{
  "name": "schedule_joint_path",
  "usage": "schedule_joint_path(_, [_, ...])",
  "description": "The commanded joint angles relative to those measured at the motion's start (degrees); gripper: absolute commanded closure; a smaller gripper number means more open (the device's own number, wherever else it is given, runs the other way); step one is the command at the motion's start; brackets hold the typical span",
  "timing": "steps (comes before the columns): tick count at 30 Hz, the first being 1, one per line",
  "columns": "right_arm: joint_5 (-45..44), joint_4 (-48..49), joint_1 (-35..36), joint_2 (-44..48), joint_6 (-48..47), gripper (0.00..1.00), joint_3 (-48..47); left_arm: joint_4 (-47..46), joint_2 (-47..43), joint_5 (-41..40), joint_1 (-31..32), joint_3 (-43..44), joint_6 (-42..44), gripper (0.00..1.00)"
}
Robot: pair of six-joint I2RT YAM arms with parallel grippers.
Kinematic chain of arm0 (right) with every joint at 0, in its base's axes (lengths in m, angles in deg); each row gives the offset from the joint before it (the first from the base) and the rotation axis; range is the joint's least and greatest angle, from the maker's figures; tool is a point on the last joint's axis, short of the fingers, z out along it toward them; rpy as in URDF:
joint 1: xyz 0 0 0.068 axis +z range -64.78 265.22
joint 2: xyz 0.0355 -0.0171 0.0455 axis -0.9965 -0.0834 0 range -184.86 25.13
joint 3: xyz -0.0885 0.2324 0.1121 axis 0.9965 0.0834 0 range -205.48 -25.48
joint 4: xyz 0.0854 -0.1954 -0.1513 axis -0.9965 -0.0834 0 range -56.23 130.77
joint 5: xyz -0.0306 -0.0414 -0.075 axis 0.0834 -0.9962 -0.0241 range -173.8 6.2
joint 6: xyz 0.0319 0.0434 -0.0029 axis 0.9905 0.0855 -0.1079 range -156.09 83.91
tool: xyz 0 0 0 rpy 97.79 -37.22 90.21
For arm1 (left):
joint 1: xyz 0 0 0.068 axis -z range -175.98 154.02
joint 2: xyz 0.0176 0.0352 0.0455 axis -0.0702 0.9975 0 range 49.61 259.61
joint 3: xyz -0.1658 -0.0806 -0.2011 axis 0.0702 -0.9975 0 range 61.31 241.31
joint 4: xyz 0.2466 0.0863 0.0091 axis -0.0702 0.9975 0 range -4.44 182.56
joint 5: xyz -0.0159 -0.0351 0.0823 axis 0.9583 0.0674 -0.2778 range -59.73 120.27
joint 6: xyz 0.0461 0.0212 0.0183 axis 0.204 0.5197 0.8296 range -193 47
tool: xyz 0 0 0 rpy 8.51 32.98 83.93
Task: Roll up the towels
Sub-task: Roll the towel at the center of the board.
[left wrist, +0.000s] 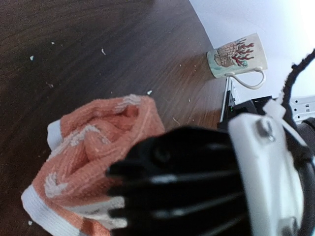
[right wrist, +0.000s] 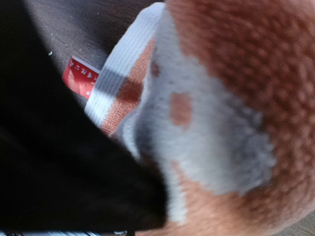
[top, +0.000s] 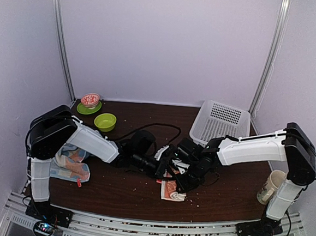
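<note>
Right wrist view, very close up: the right gripper [top: 185, 180] has its jaws almost together on a thick fold of the orange towel [right wrist: 236, 98]. One dark finger [right wrist: 59, 162] presses into the cloth. The towel's white print and white hem fill the frame, with a small red label [right wrist: 81, 78] at the hem.

From the left wrist, this towel sits bunched into a loose, partly formed roll on the dark wooden table [top: 119, 194], below the black housing of the right arm. The grip looks placed to hold the turned layers so they do not spring open.

Seen from above, the left gripper [top: 162, 166] sits just beside the towel's far edge, jaws drawn fully together with nothing visible between them. Whether it touches the cloth cannot be told. It is probably there to steady or tuck the roll.

Both arms meet at the table's middle, near the front edge. The light-blue towel [top: 69, 166] lies crumpled and unrolled at the left, well apart, beside the left arm's base. A mug [left wrist: 236, 56] stands at the right edge. A white basket [top: 219, 122], a green bowl [top: 105, 121] and a green plate [top: 82, 110] sit along the back.
</note>
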Motion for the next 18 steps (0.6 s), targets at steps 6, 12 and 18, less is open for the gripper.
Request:
schedule_joint_path(6, [0.85, 5.24, -2.09, 3.01, 6.71, 0.56, 2.39, -8.34, 6.72, -0.29, -2.58, -1.20, -7.74, 1.00])
schedule_joint_path(12, [2.35, 12.94, -4.93, 10.88, 11.78, 0.46, 8.41, -9.14, 7.87, -0.76, -3.32, -1.84, -9.28, 1.00])
schedule_joint_path(18, [4.37, 32.36, -8.29, 20.48, 22.19, 0.45, 22.68, -9.21, 8.45, -0.95, -3.41, -2.02, -9.96, 1.00])
